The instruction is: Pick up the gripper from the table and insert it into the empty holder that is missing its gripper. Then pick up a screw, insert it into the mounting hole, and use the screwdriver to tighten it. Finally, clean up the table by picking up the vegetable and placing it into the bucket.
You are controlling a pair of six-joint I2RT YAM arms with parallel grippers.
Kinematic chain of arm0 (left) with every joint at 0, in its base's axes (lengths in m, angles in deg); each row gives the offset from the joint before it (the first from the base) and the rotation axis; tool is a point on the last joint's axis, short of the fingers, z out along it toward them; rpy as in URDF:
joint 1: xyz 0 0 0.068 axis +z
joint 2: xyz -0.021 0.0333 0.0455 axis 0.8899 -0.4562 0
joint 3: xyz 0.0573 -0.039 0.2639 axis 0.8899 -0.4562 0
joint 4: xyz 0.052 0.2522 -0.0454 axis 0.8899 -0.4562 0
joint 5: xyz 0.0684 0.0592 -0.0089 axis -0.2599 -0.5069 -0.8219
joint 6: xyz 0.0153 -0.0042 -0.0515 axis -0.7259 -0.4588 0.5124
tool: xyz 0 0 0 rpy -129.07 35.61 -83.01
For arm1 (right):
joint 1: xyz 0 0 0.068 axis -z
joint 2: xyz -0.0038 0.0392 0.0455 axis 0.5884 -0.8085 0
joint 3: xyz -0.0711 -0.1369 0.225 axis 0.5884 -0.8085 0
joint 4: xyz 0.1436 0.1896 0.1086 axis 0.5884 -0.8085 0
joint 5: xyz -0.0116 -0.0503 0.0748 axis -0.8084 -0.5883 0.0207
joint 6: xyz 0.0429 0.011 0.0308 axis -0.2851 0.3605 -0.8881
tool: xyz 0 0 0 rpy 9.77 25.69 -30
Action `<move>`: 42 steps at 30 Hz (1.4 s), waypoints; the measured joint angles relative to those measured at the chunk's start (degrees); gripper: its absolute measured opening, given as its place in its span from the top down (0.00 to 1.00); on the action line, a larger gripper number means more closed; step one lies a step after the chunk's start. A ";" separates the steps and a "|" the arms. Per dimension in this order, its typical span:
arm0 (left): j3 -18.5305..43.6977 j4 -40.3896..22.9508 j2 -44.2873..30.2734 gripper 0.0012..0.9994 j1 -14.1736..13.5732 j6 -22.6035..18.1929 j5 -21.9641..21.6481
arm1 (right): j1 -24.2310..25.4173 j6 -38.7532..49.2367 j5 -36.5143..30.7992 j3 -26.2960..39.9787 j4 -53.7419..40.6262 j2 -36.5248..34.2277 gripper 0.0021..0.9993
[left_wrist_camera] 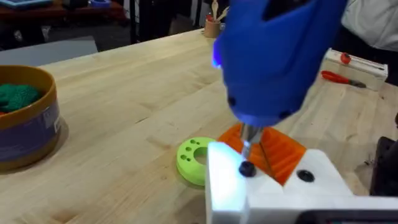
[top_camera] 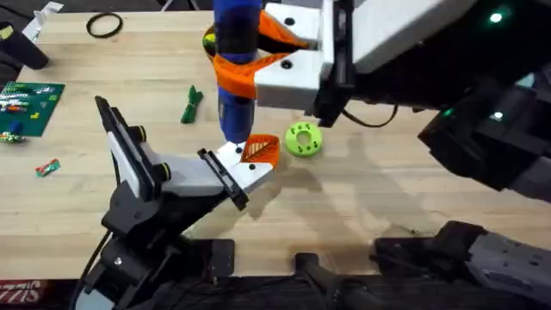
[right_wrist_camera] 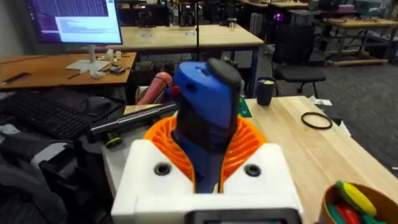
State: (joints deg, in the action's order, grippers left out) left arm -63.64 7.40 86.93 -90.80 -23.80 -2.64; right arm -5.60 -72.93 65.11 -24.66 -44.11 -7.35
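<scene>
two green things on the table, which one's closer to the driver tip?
The lime-green round disc with holes, right beside the orange gripper under the blue screwdriver. The dark-green vegetable lies farther off, on the screwdriver's other side.

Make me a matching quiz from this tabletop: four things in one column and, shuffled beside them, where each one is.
Things:
1. screwdriver
2. vegetable
3. lime-green disc
4. black ring

Places:
A. flat on the table just right of the orange gripper
B. far left corner of the table
C. upright, clamped in the right gripper, tip down on the holder
D. lying on bare wood left of the blue tool

Pairs: 1-C, 2-D, 3-A, 4-B
</scene>
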 joint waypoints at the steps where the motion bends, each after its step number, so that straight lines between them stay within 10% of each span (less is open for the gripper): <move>1: 0.00 0.00 0.00 0.99 0.00 0.00 0.02 | 0.00 -0.21 -0.02 0.00 -0.02 -0.33 0.86; 42: 0.00 0.00 0.00 0.99 0.00 -0.02 0.02 | 0.31 -1.29 0.01 -0.02 -1.31 0.00 0.86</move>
State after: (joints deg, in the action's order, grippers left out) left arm -63.64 7.40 86.93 -90.80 -23.82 -2.62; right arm -5.30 -74.23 65.12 -24.68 -45.43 -7.35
